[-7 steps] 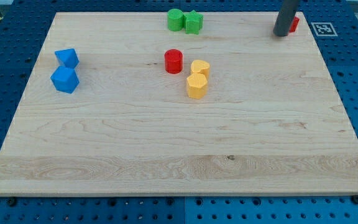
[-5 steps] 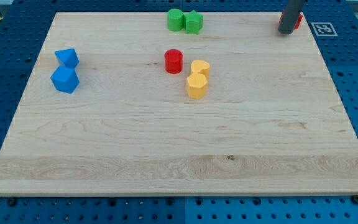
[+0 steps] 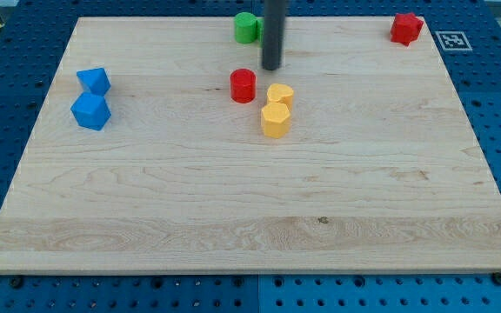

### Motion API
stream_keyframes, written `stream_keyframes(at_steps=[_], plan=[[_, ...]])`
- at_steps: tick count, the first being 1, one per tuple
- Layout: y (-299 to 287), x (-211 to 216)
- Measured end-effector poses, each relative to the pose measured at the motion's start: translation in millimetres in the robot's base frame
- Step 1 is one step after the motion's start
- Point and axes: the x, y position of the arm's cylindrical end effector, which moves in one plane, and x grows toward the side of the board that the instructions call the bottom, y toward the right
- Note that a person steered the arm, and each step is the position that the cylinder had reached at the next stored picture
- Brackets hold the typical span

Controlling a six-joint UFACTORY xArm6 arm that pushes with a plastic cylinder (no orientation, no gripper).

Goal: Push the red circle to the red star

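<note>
The red circle [image 3: 243,85] stands on the wooden board, left of centre near the view's top. The red star [image 3: 405,28] sits in the view's top right corner of the board. My tip [image 3: 272,67] rests on the board just above and to the right of the red circle, a small gap apart from it. The rod hides one green block behind it.
A green circle [image 3: 247,27] stands at the view's top edge, left of the rod. Two yellow blocks [image 3: 280,95] [image 3: 275,120] sit touching, right of and below the red circle. Two blue blocks [image 3: 93,81] [image 3: 90,111] lie at the view's left.
My tip has moved left from beside the red star at the top right to just above and right of the red circle. The red star has moved slightly right; no other block has moved.
</note>
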Motion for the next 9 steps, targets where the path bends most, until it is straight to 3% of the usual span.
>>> stream_keyframes(at_steps=[1, 2, 3, 5, 9], plan=[[-79, 0], [-120, 9], [-125, 44], [-122, 59], [-36, 70]])
